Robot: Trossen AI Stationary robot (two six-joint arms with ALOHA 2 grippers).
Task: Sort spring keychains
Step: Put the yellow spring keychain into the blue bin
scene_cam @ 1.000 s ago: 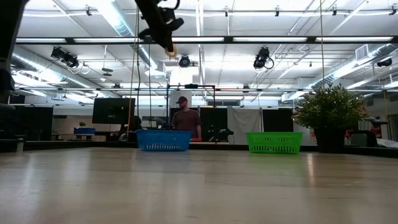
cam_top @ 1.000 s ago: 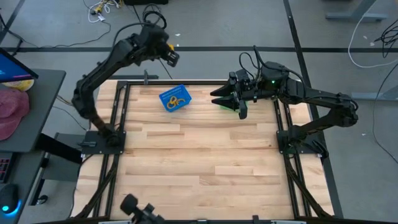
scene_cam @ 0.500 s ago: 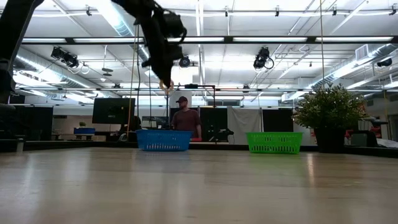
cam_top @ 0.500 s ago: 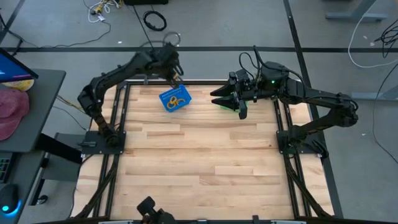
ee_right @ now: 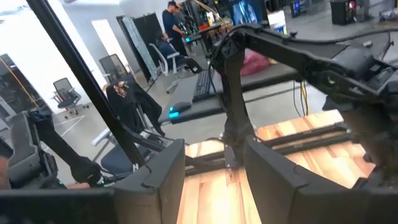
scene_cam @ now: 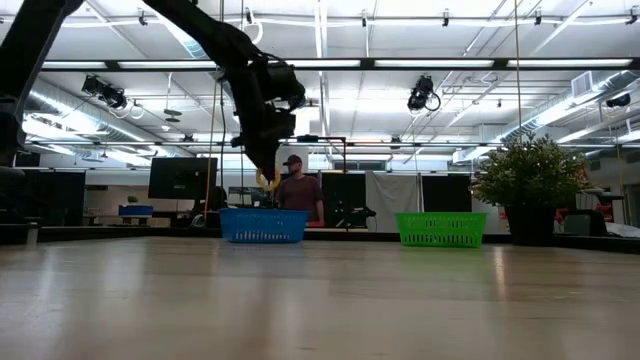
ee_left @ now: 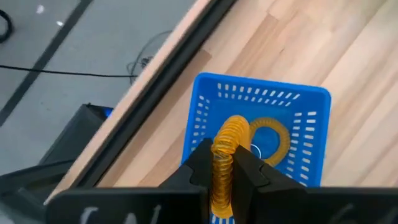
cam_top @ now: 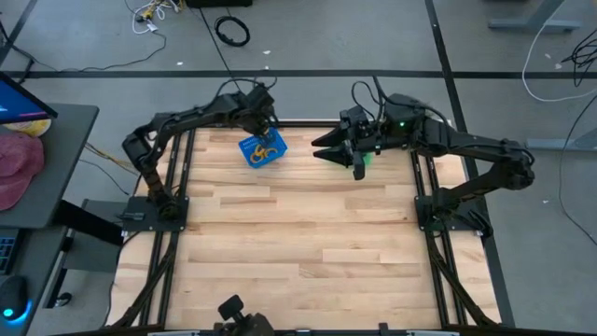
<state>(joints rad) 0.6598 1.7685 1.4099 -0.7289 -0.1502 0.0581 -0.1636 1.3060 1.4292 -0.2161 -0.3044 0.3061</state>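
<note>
Left gripper (ee_left: pixel 222 168) hangs over the blue basket (cam_top: pixel 262 148) at the table's far left, fingers pinched on an orange spring keychain (ee_left: pixel 225 155). Right gripper (cam_top: pixel 328 150) waits far right above the green basket (scene_cam: pixel 440 229), fingers spread apart, empty.

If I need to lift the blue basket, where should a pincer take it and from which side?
Judging by its shape, take the blue basket by a rim edge, coming straight down from above: it sits upright and open-topped, with thin slotted walls fingers can straddle. Avoid the side under the left pincer, which hangs over the basket holding an orange spring keychain.
</note>
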